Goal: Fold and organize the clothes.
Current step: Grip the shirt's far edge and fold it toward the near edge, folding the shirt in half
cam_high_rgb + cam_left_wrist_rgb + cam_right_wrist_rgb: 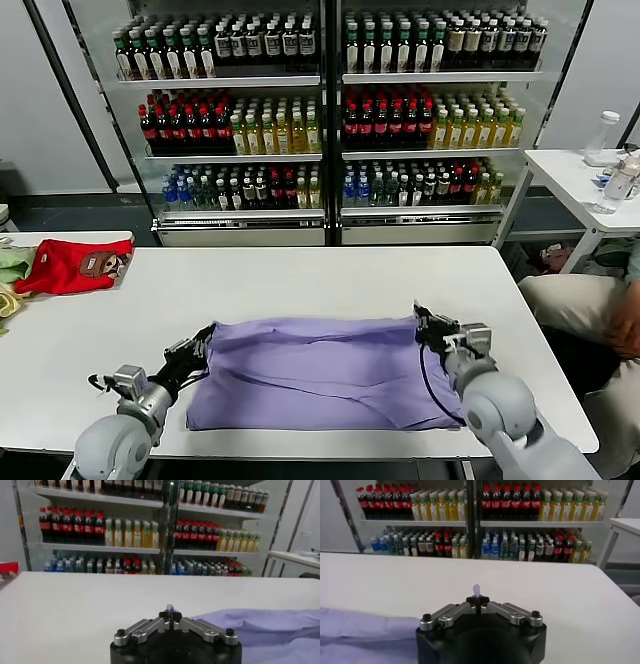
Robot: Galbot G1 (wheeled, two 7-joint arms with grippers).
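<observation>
The clothes, a lavender T-shirt, lies folded into a wide band on the white table. No print shows on its upper side. My left gripper is shut on the shirt's far left corner; a tip of purple cloth pokes out between its closed fingers. My right gripper is shut on the far right corner, with a small point of cloth above its pinched fingers. More of the shirt lies beside the right gripper in the right wrist view.
A red garment with a brown cartoon patch and pale green cloth lie at the table's far left. Shelves of bottles stand behind. A second white table and a seated person are at the right.
</observation>
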